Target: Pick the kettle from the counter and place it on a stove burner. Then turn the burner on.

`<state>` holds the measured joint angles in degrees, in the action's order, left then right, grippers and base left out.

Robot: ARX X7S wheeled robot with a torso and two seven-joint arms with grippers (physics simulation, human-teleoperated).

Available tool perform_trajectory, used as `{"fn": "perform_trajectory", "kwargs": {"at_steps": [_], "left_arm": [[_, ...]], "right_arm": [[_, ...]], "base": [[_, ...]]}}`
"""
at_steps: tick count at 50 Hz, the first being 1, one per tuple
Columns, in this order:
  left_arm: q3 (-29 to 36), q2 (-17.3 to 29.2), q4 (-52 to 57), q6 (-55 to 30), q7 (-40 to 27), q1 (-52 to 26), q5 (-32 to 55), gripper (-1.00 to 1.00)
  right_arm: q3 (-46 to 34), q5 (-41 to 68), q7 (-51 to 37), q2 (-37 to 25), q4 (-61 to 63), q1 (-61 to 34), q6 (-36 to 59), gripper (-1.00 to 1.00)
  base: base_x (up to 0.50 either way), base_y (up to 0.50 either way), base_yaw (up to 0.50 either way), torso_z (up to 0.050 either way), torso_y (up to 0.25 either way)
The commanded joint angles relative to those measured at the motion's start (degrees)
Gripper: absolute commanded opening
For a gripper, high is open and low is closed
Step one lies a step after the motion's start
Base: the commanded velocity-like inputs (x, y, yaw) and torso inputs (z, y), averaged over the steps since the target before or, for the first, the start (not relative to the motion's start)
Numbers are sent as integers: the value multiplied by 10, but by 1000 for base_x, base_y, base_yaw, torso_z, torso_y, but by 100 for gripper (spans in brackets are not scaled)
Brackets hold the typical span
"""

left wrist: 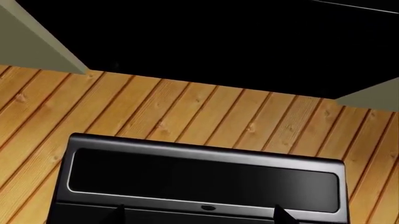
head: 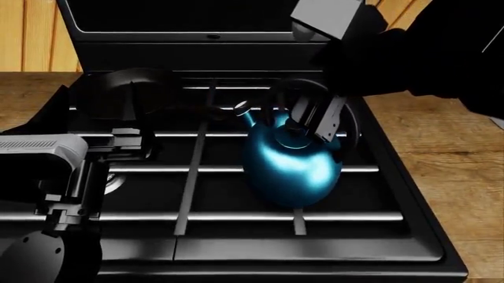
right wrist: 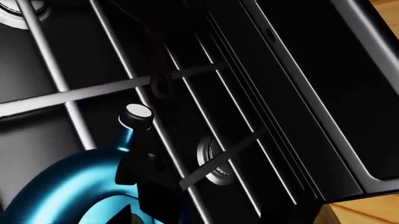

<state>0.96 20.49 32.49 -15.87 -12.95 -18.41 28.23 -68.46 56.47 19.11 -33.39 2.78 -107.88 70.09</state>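
The glossy teal kettle [head: 290, 168] rests tilted on the black grate bars at the right of the stove, its silver-tipped spout [head: 241, 108] pointing to the back left. My right gripper [head: 313, 122] comes down from above and is open around the kettle's black handle at its top. In the right wrist view the kettle [right wrist: 59, 189] fills the near corner. Near its spout [right wrist: 138, 112] is a silvery stove burner [right wrist: 212, 163] under the grate. My left gripper [head: 130, 142] hovers open over the stove's left side, holding nothing. The wood counter [head: 445, 138] flanks the range.
A black frying pan [head: 141, 88] sits on the back-left grate. The range's raised back panel [left wrist: 206, 179] stands in front of a wood-plank wall [left wrist: 187, 107], with a dark hood [left wrist: 206, 37] above. Another burner [right wrist: 18, 11] lies further along the stove.
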Motion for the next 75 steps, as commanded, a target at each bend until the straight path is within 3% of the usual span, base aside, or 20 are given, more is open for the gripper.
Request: {"fn": "perform_trajectory", "kwargs": {"at_steps": [1, 45, 53, 60, 70, 75], "left_arm": [[1, 2, 0, 1, -1, 0, 2, 100], [2, 10, 9, 3, -10, 1, 11, 100], [5, 12, 11, 1, -13, 0, 12, 100], [3, 14, 11, 2, -14, 0, 13, 100], [1, 16, 16, 1, -18, 0, 15, 100], [3, 18, 24, -1, -21, 1, 15, 100]], "right_arm": [[20, 24, -8, -3, 8, -9, 9, 100], [96, 103, -71, -32, 71, -35, 39, 100], [171, 150, -202, -56, 125, -11, 30, 100], [230, 189, -385, -70, 163, 31, 28, 100], [305, 292, -690, -101, 247, 156, -16, 100], [336, 312, -775, -130, 304, 234, -73, 100]], "base": [[0, 0, 0, 0, 0], [0, 0, 0, 0, 0], [0, 0, 0, 0, 0], [0, 0, 0, 0, 0], [-266, 0, 0, 0, 0], [-500, 0, 0, 0, 0]]}}
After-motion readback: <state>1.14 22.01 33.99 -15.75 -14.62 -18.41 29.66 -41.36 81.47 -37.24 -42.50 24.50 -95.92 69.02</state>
